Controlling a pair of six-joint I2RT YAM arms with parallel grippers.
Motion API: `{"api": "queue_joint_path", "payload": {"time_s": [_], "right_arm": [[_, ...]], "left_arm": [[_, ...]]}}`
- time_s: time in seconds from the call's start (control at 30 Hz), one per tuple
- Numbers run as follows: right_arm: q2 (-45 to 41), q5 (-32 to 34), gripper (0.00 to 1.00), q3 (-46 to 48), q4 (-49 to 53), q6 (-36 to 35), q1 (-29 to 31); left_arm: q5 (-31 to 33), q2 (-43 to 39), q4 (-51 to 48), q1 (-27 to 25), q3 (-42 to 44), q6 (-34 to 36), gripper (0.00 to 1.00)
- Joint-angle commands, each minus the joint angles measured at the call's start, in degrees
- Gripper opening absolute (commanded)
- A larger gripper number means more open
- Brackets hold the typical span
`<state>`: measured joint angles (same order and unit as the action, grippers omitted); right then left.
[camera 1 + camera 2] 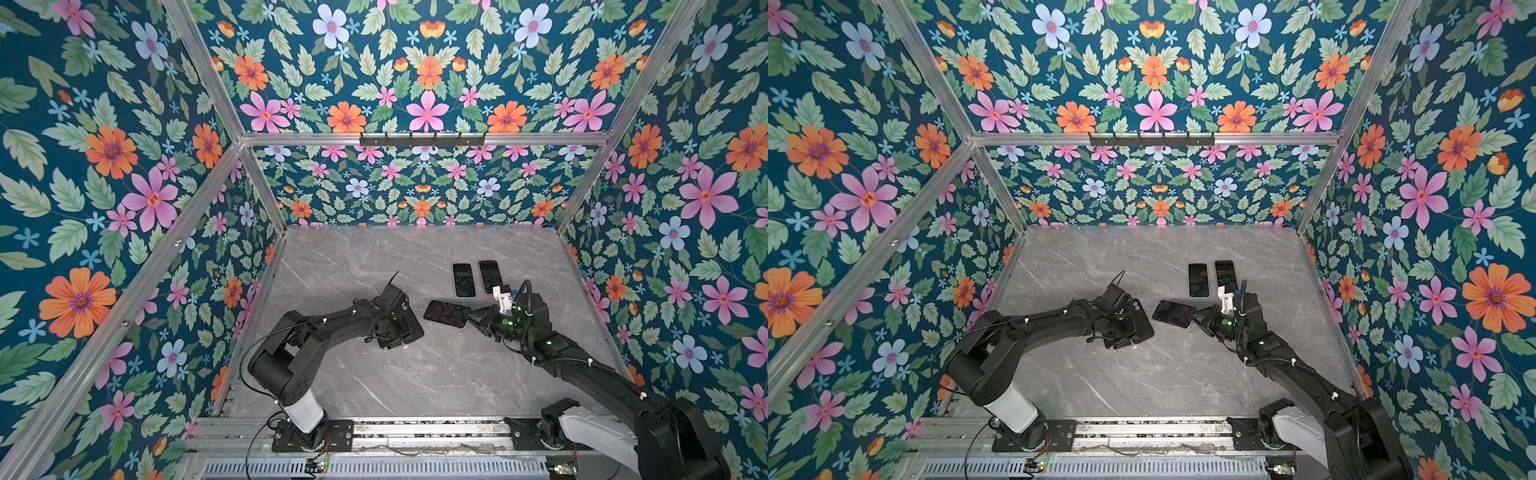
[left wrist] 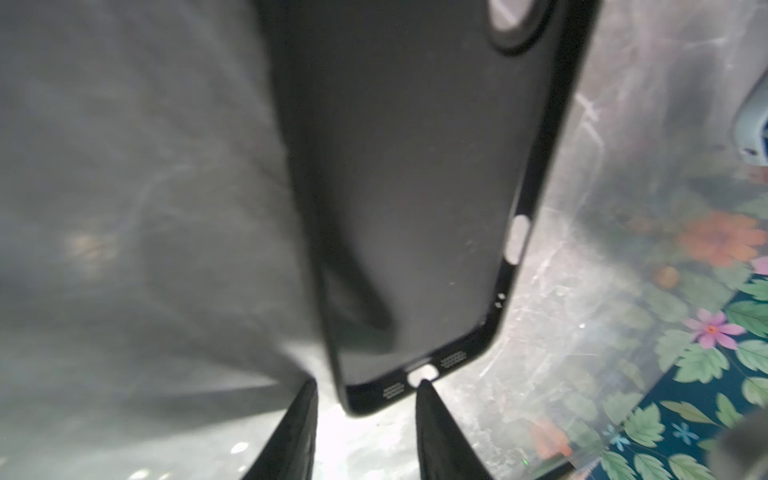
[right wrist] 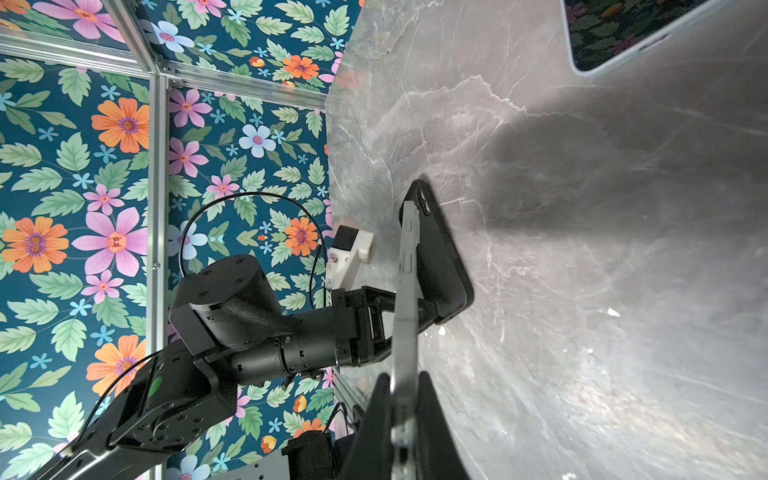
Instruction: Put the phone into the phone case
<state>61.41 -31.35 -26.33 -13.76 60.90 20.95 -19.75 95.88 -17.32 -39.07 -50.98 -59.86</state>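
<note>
right pincer [image 1: 476, 318] clamped shut on one end of the phone [image 1: 448, 313], holding it tilted above the marble surface [image 1: 395, 382], apparently to slide it into the black phone case [image 1: 409, 328] lying just beside. left pincer [image 2: 368, 399] stood part-open at the case's bottom edge, gripping nothing, likely to steady it.

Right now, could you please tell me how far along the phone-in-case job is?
Done: the right pincer is shut on one end of the phone, held screen up. In hand: the left pincer is at the black phone case's bottom edge, jaws apart. Left: the phone is outside the case, so seating it remains. Farther back lie two other phones.
</note>
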Motion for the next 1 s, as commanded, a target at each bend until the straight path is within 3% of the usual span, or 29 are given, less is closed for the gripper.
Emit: {"api": "queue_joint_path", "payload": {"time_s": [0.0,0.77,0.97], "right_arm": [[0.2,-0.6,0.0,-0.9,-2.1,-0.8,0.0],[1.5,0.3,0.0,-0.5,-2.7,0.5,0.1],[4.3,-0.3,0.0,-1.7,-5.8,3.9,1.4]], "left_arm": [[-1.8,1.0,2.8,-0.3,-0.3,1.0,0.4],[-3.6,4.4,8.2,-1.4,-2.9,2.7,0.41],[-2.3,-1.1,1.6,3.8,-2.8,9.5,0.43]]}}
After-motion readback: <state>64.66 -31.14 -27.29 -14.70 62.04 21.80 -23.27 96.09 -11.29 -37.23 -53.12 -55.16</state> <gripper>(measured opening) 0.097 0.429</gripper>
